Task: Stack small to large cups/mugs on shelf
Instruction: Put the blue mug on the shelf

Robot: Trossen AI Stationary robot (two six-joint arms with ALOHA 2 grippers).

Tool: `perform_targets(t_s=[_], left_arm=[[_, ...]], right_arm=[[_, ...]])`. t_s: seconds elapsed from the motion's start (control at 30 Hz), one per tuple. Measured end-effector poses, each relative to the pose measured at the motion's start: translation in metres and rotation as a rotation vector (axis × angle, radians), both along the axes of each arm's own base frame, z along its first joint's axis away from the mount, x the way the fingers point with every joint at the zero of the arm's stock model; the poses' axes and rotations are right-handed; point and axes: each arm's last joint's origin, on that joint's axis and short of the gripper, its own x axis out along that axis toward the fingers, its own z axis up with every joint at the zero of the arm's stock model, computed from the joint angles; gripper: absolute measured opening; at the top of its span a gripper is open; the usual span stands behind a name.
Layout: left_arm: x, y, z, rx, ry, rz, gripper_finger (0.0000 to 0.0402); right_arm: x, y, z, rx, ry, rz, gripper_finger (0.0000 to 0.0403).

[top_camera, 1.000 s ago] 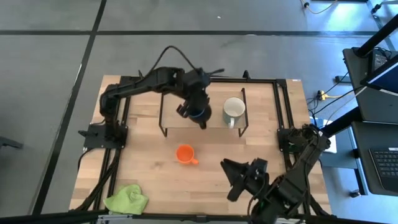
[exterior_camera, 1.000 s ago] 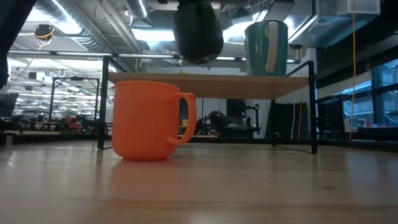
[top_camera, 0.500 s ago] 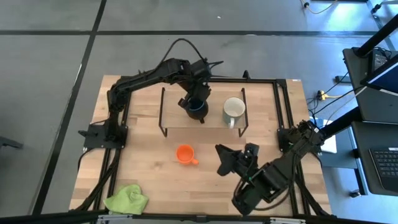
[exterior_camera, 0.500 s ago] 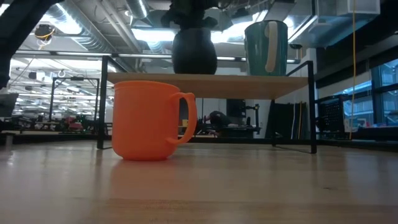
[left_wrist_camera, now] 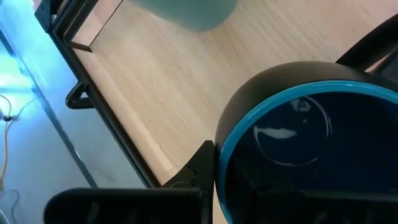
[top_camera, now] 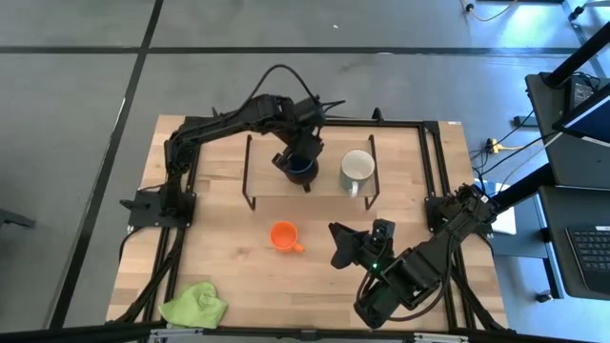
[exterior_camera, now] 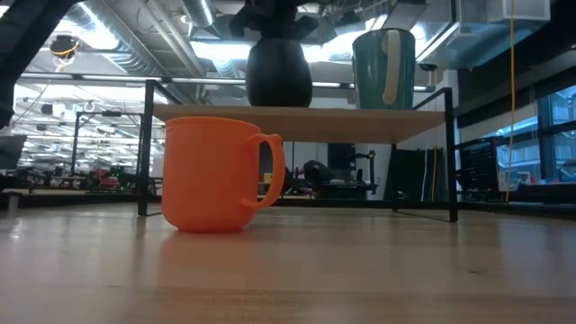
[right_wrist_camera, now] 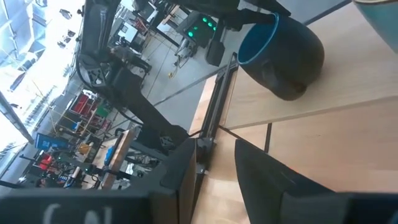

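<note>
I note a light-wood shelf board (top_camera: 276,181) with fine, matt grain on thin black metal wire legs (exterior_camera: 144,148), standing on a smooth, faintly sheened wooden tabletop (exterior_camera: 360,270). The dark blue ceramic mug (left_wrist_camera: 298,149) shows a glossy glazed interior; the small orange mug (exterior_camera: 216,173) reads smooth and satin. The lime-green cloth (top_camera: 195,307) looks soft and crumpled.

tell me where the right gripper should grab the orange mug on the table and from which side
Probably the rim wall, from straight above. The orange mug stands upright and open-topped on the table, clear of the shelf; its handle sticks out toward the right gripper, so pinch the wall just beside the handle.
</note>
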Motion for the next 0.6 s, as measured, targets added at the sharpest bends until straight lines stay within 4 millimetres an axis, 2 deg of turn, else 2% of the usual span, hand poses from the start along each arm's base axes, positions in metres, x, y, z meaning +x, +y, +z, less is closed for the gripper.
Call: perform_targets(t_s=[0.6], left_arm=[[-0.0015, -0.0068, 0.0035, 0.012, -0.006, -0.056, 0.0014]], right_arm=[[-0.0012, -0.0009, -0.0018, 0.013, 0.050, 0.015, 0.0113]])
